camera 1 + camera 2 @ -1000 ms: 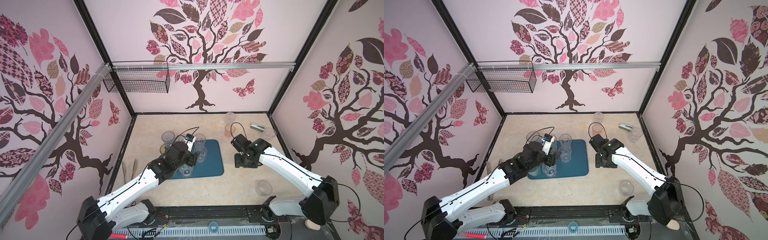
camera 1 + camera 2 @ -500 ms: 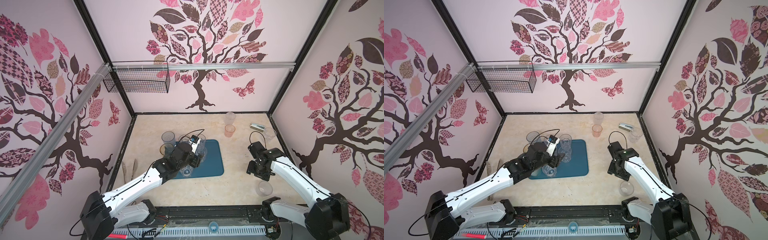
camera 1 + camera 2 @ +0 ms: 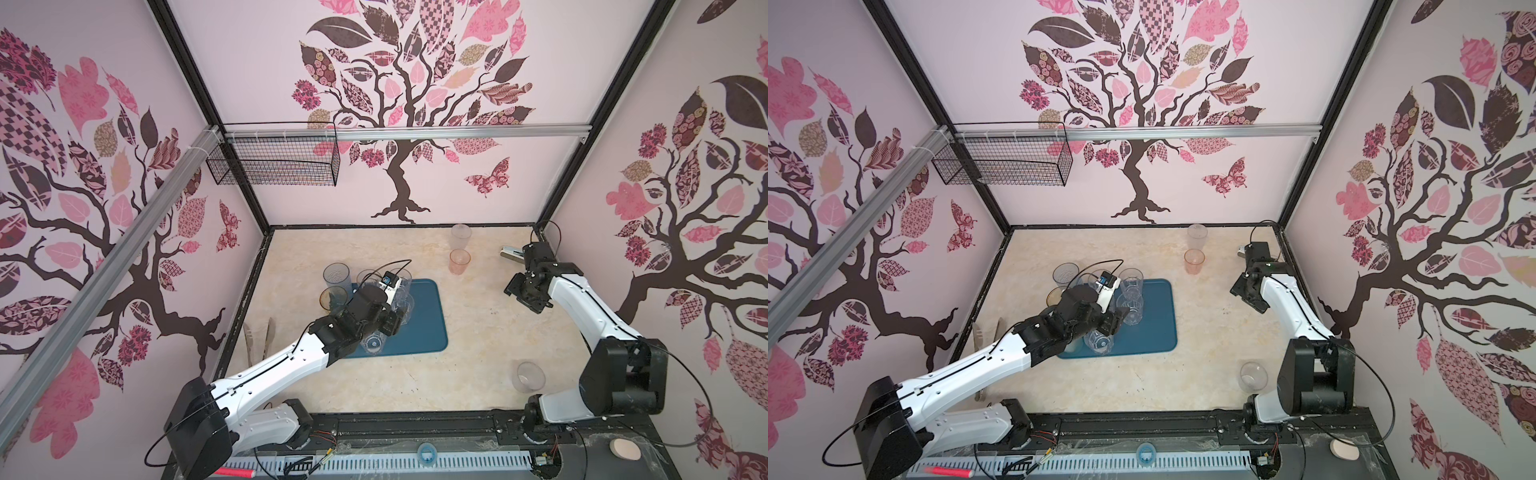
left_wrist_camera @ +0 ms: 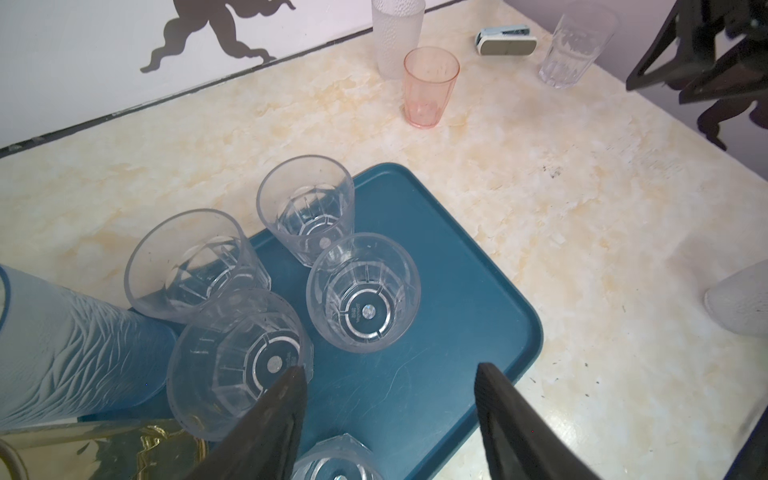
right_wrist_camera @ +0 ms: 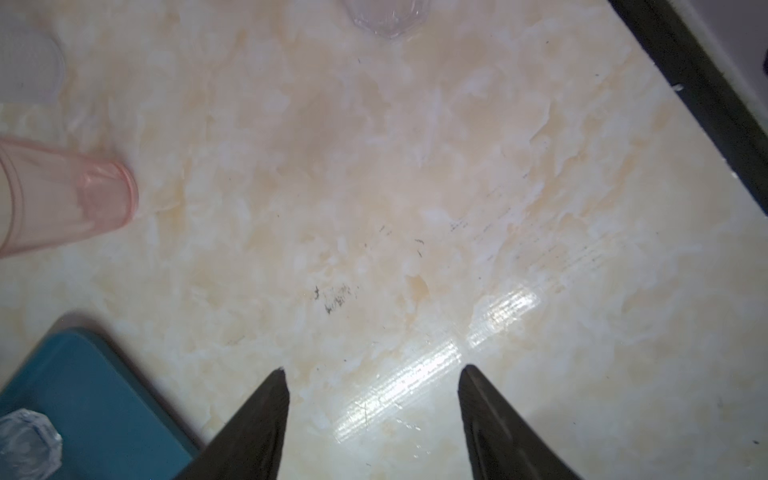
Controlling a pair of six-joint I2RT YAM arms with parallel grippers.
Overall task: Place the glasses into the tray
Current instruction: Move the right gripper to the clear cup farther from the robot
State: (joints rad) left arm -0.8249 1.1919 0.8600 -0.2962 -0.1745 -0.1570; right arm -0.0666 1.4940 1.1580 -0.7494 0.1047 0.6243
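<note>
Blue-grey glass point(image 3: 336, 276) and yellow glass point(image 3: 333, 300) stand on the table point(image 3: 478, 332) just beside the tray's left edge. On the tray point(image 3: 424, 320) a bunch of clear glasses point(image 4: 363, 297) stands upright over its left half. Whether the leftmost one sits fully on the tray I cannot tell.

The left gripper point(image 4: 390, 368) hangs over the tray with its jaws spread and nothing between them. One finger point(image 4: 282, 415) lies right beside a clear glass's rim; contact cannot be judged. In both top views the left arm point(image 3: 291, 361) covers the fingers and part of the bunch.

Further right, well apart from the tray, the pink glass point(image 3: 459, 262) stands before the frosted glass point(image 3: 460, 237). The right gripper point(image 5: 372, 370) is also spread and empty, over bare table, with the pink glass and a tray corner off to one side.

A silver stapler point(image 4: 505, 39) and a ribbed glass point(image 4: 575, 45) sit by the right wall; the right arm point(image 3: 582, 303) hides that glass in both top views. A lone glass point(image 3: 530, 376) stands near that arm's base.
</note>
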